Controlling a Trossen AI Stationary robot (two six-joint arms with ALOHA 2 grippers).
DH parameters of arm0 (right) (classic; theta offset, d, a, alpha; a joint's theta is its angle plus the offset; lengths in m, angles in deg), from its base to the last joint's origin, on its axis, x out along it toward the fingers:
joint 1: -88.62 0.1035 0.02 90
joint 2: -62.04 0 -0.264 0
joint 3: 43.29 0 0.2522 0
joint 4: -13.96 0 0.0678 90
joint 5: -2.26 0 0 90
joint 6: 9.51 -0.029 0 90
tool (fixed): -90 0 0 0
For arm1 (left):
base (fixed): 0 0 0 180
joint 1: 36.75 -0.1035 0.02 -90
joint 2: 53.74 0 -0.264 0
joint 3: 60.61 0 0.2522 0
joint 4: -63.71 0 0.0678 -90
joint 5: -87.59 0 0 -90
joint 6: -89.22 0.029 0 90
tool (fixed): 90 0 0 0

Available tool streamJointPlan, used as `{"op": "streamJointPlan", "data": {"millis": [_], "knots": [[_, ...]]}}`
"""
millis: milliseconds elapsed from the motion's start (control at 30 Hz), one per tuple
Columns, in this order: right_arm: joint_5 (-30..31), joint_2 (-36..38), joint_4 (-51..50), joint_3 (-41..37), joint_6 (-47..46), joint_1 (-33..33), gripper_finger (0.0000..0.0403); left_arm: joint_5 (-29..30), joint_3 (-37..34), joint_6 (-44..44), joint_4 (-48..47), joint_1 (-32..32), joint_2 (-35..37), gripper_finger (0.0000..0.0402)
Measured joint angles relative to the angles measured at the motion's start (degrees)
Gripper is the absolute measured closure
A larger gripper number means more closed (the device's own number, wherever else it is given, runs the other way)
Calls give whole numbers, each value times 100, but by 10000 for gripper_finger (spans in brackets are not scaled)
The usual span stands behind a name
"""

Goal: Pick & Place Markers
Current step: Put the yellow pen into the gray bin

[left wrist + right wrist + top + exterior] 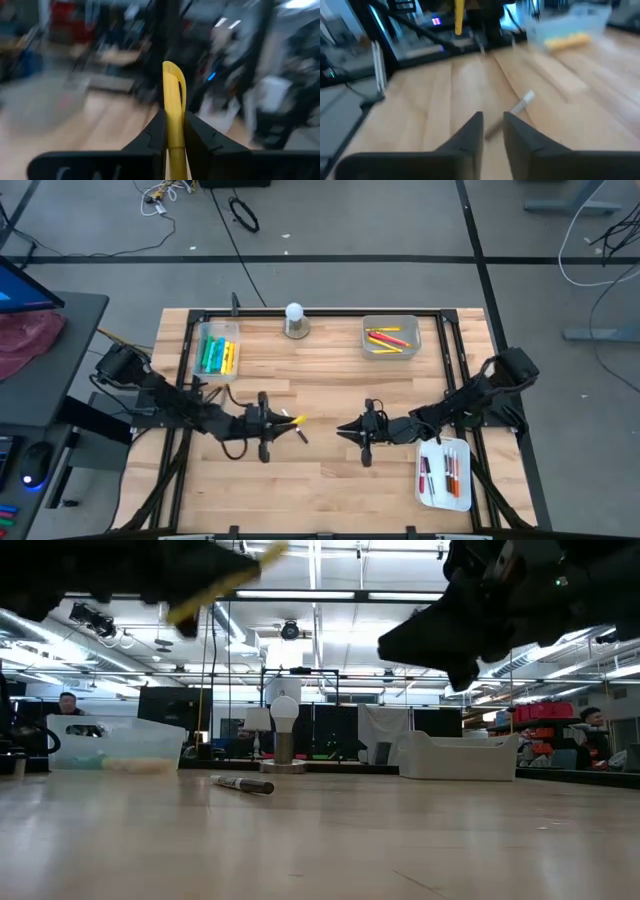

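Left gripper (174, 137) clamped on yellow marker (173, 100), lengthwise beyond fingertips, right gripper (492, 125) slightly apart, empty

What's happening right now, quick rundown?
Left tool shut on yellow marker, lifted above the table. Right tool empty, jaws slightly apart, near mid-table. One dark marker loose on the wood. Nothing blocking.

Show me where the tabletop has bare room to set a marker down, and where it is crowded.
Bare wood: the near strip in front of both hands, and the middle back between the left tray and the bulb. Crowded: the centre, where the left hand grips a yellow marker, a loose marker lies, and the right hand hovers; also the back-right tray and near-right tray.
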Motion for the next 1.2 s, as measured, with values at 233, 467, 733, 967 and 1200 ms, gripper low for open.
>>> {"op": "streamJointPlan", "data": {"millis": [233, 467, 733, 967, 1200], "knots": [[8, -1425, 2084, 773, 1506, -38, 239, -989, 254, 898, 1170, -257, -8, 356], [6, -2272, 2246, 2306, 2401, -295, 186, -971, 921, 1200, 1097, -276, -523, 356], [-9, -2279, 2309, 2695, 2773, -259, 206, -969, 1270, 1342, 1087, -210, -907, 356], [-35, -2277, 2267, 2695, 2692, -256, 319, -945, 1279, 1346, 981, -213, -905, 356], [351, -2260, 1751, 2693, 2544, -167, 378, -662, 1276, 1203, 774, -212, -905, 292]]}}
